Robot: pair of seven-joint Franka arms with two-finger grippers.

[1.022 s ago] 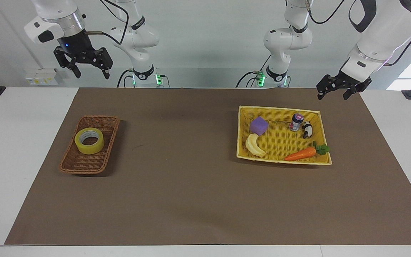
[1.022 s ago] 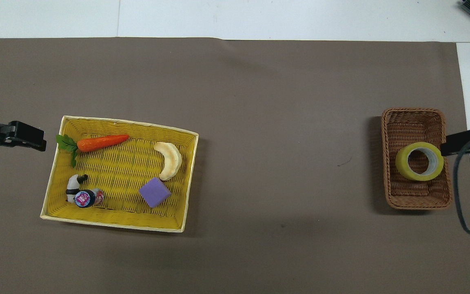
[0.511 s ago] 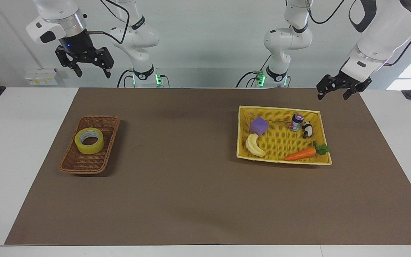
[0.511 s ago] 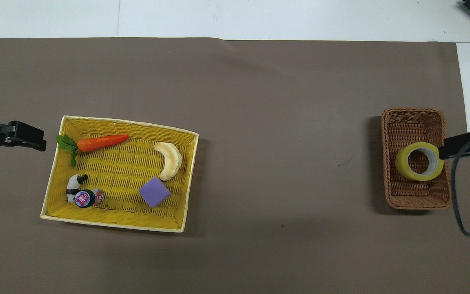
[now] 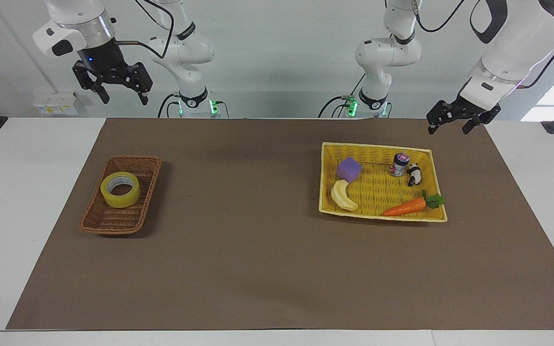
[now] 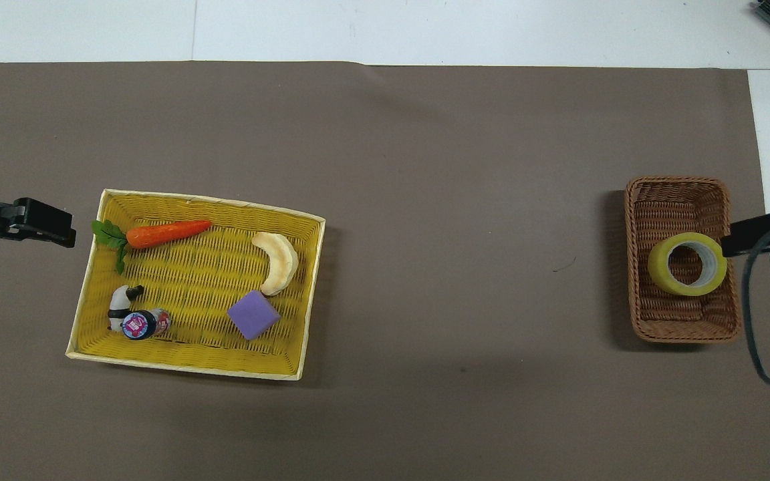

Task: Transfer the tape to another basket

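Facing view: the wide roll of translucent yellow packing tape (image 5: 120, 189) lies flat in the small dark-brown woven wicker basket (image 5: 98, 221), at the right arm's end of the brown-covered tabletop (image 5: 258, 250). The right hand (image 5: 120, 97) hangs high in the air, fingers spread wide and empty. The left hand (image 5: 451, 127) hovers by the bright yellow rectangular woven tray (image 5: 378, 147), spread wide too.

Overhead view: the tape (image 6: 686, 264) sits about midway along the basket (image 6: 646, 321); only each hand's tip shows.
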